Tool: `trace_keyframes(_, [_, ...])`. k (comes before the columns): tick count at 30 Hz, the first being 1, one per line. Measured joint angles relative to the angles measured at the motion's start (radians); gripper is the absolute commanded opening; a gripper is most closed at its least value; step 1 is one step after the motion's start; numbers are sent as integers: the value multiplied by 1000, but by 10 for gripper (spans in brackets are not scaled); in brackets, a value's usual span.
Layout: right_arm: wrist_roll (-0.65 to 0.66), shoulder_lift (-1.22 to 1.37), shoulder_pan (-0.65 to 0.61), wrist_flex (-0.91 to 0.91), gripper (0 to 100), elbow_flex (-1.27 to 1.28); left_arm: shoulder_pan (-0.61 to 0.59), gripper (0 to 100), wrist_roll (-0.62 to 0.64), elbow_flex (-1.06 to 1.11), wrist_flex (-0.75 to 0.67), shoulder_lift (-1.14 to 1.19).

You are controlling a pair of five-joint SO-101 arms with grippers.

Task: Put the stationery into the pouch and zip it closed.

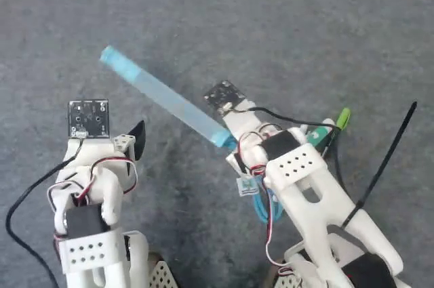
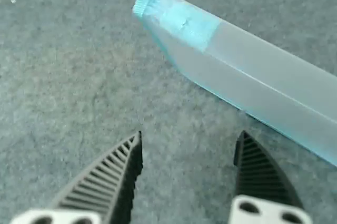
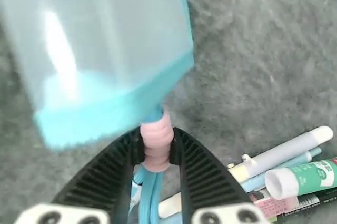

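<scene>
A long translucent blue pouch (image 1: 163,98) runs slantwise across the grey carpet, from the far left toward the right arm. My right gripper (image 3: 156,147) is shut on the pink zipper pull (image 3: 156,138) at the pouch's near end (image 3: 105,71). In the high view that gripper (image 1: 230,143) sits at the pouch's blue end cap. My left gripper (image 2: 189,153) is open over bare carpet, just short of the pouch's other end (image 2: 174,16), and touches nothing. Several pens (image 3: 284,155) and a glue stick (image 3: 305,177) lie on the carpet beside the right gripper.
A green pen tip (image 1: 343,118) sticks out behind the right arm. A thin black strap (image 1: 390,156) slants up at the right edge. The pouch's blue cord lies under the right arm, and a black cable runs over the arm. Grey carpet (image 1: 285,37) stretches to the far wall.
</scene>
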Motion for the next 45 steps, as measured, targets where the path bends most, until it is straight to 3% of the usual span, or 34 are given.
trace_keyframes(6, [-32,0,11,-25,6,8,2,291,-2,0,0,40])
trace_keyframes(12, [-35,-2,11,-41,6,17,173,338,-3,23,31,40])
trace_keyframes(16, [-38,-41,11,-126,6,86,178,340,-3,25,32,26])
trace_keyframes(23, [-38,-255,5,-170,6,193,218,340,-3,69,123,-244])
trace_keyframes(27, [-35,-336,-80,-170,6,224,256,340,-46,129,158,-427])
trace_keyframes(30, [-17,-339,-133,-169,6,224,284,340,-57,130,164,-448])
trace_keyframes(38, [-32,-176,-137,-187,6,153,376,340,-60,129,164,-448])
trace_keyframes(45, [-17,-144,-138,37,6,-60,388,340,-60,161,164,-446])
